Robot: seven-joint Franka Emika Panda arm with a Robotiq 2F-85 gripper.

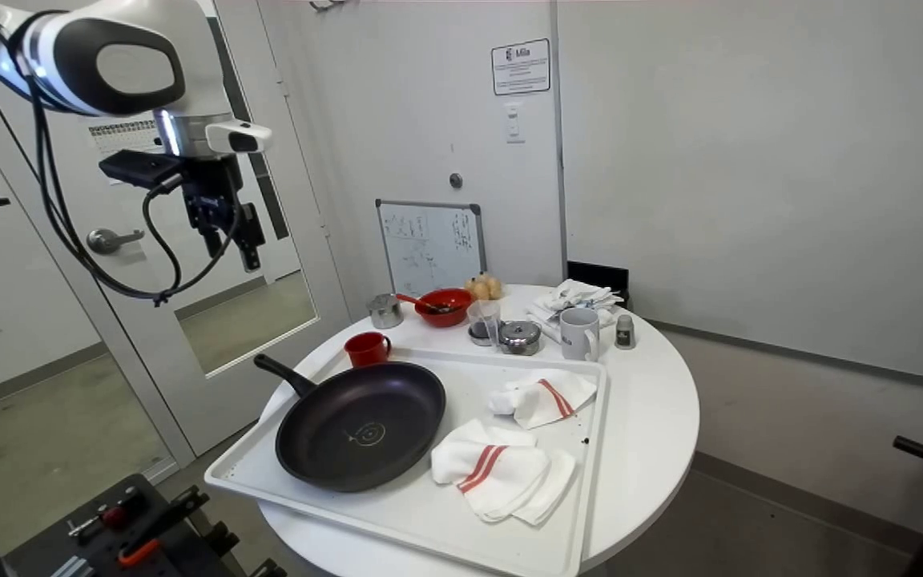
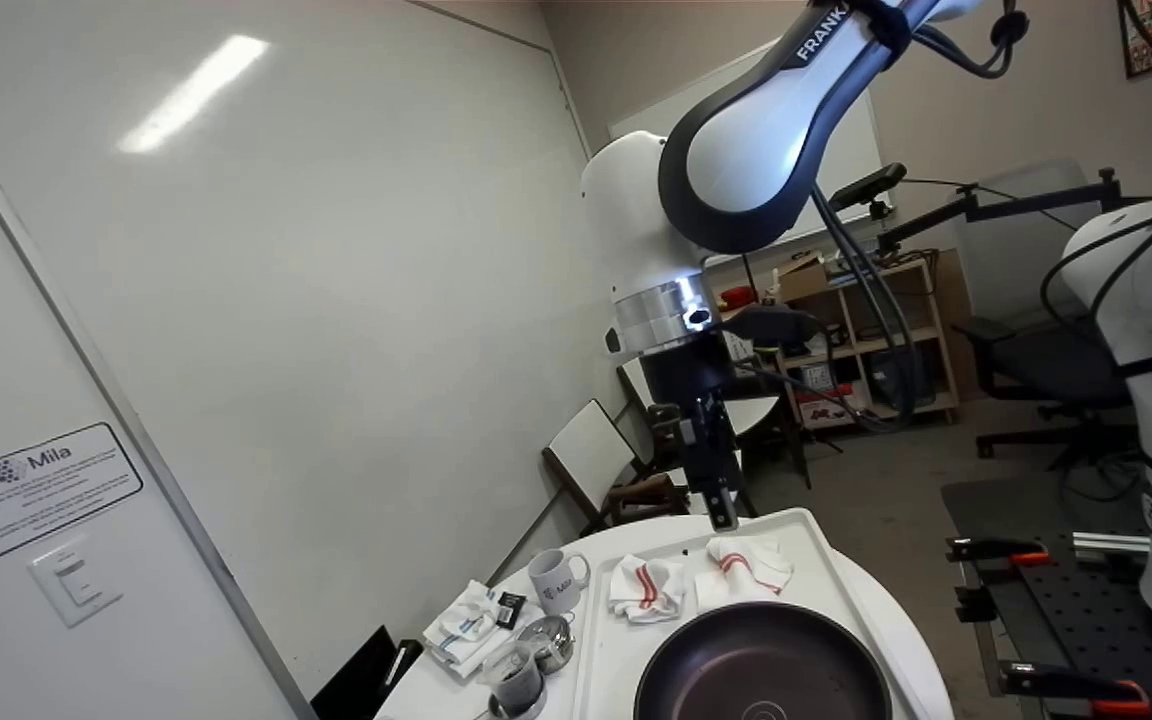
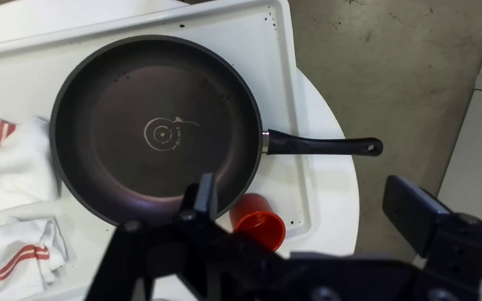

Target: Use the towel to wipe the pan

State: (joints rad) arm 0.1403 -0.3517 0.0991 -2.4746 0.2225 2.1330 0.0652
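Observation:
Two white towels with red stripes lie bunched on a white tray (image 1: 429, 501). The larger towel (image 1: 501, 473) lies beside the pan and also shows in the wrist view (image 3: 15, 163). The smaller towel (image 1: 546, 398) lies behind it and shows in the wrist view (image 3: 19, 255). The dark pan (image 1: 361, 425) sits upright on the tray, its black handle (image 3: 320, 146) past the table edge. A few dark specks show in the pan (image 3: 157, 100). My gripper (image 3: 308, 205) is open and empty, well above the tray; it shows in both exterior views (image 1: 233, 252) (image 2: 721, 515).
A red mug (image 1: 367, 350) stands close to the pan. At the back of the round table are a red bowl (image 1: 444, 308), a metal pot (image 1: 519, 338), a clear cup (image 1: 484, 320), a white mug (image 1: 580, 335), a shaker (image 1: 625, 332) and folded cloths (image 1: 574, 296).

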